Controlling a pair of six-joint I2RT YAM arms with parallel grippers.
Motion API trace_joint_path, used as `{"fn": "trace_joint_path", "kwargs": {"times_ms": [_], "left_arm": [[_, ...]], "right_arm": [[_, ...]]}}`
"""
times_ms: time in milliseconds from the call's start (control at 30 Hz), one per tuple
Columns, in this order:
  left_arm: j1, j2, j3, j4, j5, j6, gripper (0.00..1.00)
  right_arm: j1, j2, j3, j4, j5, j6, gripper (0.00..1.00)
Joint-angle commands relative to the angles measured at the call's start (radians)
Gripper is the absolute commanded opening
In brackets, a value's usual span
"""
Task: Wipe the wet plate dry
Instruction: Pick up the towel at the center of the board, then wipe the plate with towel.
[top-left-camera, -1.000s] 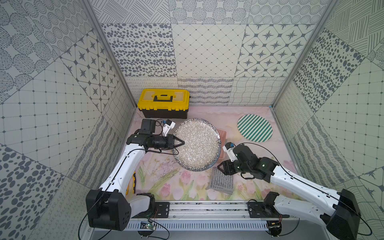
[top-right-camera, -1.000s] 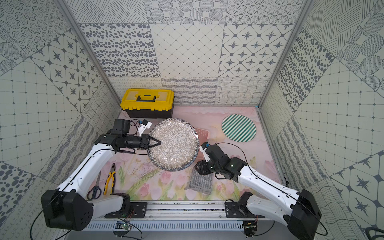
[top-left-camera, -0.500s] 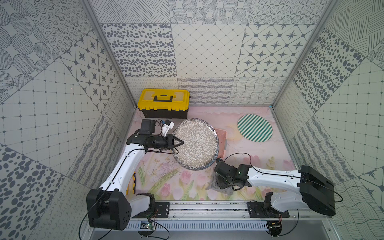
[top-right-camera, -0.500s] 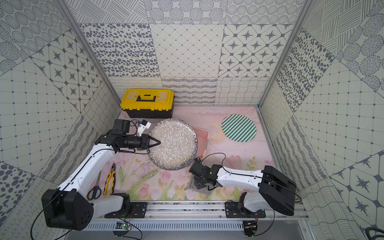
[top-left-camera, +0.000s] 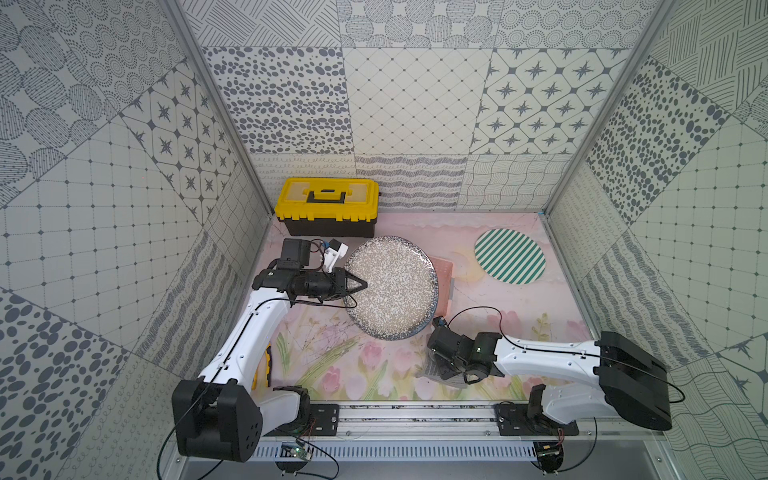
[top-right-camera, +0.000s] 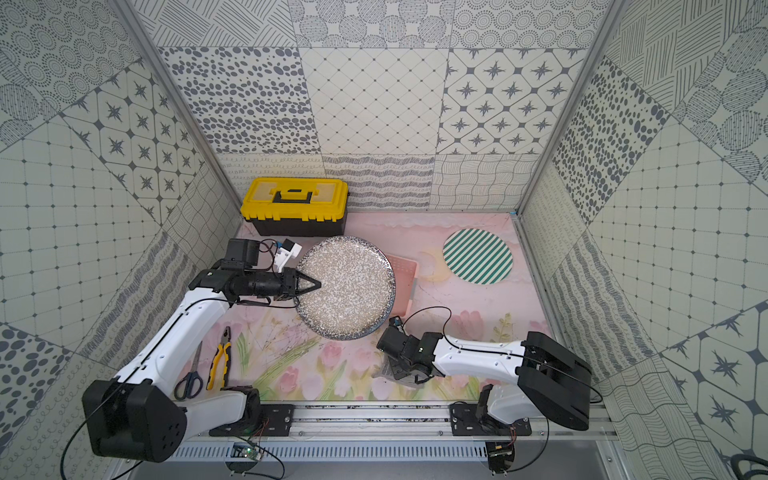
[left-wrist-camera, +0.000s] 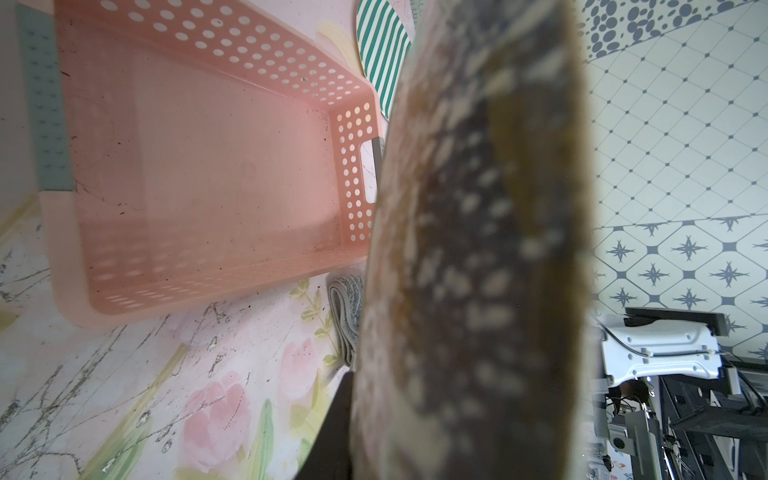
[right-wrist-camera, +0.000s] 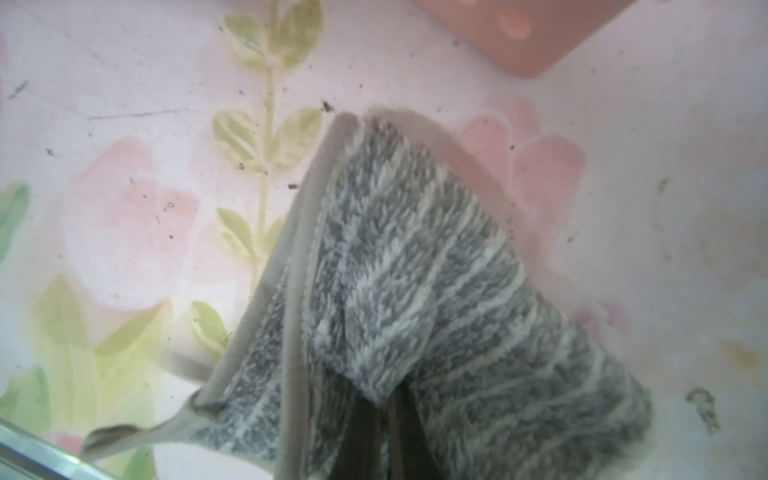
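Note:
In both top views the speckled plate (top-left-camera: 390, 286) (top-right-camera: 347, 286) is held up off the table, tilted. My left gripper (top-left-camera: 361, 285) (top-right-camera: 316, 286) is shut on its left rim. The left wrist view shows the plate (left-wrist-camera: 478, 249) edge-on and blurred, with one dark finger (left-wrist-camera: 336, 432) against it. My right gripper (top-left-camera: 440, 368) (top-right-camera: 392, 365) is low at the front right, shut on a grey striped cloth (top-left-camera: 430, 369) (top-right-camera: 384, 368). In the right wrist view the cloth (right-wrist-camera: 415, 270) bunches up around the closed jaws of the right gripper (right-wrist-camera: 384, 409), with part of it still on the mat.
A yellow toolbox (top-left-camera: 326, 205) stands at the back left. A pink perforated basket (top-left-camera: 442, 282) (left-wrist-camera: 199, 166) lies beneath and behind the plate. A green striped round mat (top-left-camera: 510, 256) lies at the back right. Pliers (top-right-camera: 218, 361) and scissors (top-right-camera: 189, 380) lie front left.
My right arm dropped down and toward the front onto the cloth, and its jaws closed on it. The left arm kept the plate where it was.

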Motion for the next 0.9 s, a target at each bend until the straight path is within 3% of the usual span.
{"fn": "trace_joint_path", "kwargs": {"times_ms": [0, 267, 433, 533, 667, 867], "left_arm": [[0.01, -0.023, 0.01, 0.174, 0.261, -0.004, 0.0], [0.009, -0.031, 0.008, 0.173, 0.258, 0.006, 0.0], [0.01, -0.034, 0.005, 0.175, 0.257, 0.005, 0.0], [0.01, -0.034, 0.005, 0.177, 0.274, 0.011, 0.0], [0.009, -0.03, 0.012, 0.162, 0.317, 0.035, 0.0], [0.009, -0.054, 0.015, 0.128, 0.385, 0.083, 0.0]], "right_arm": [[0.019, -0.143, -0.03, 0.002, 0.057, 0.005, 0.0], [0.026, -0.68, -0.085, 0.005, 0.034, -0.099, 0.0], [0.026, -0.805, -0.012, 0.007, -0.027, -0.182, 0.0], [0.025, -0.72, 0.108, 0.013, 0.013, -0.248, 0.0], [-0.004, -0.473, 0.306, 0.013, 0.078, -0.318, 0.0], [-0.148, -0.126, 0.578, 0.028, 0.037, -0.343, 0.0]]}}
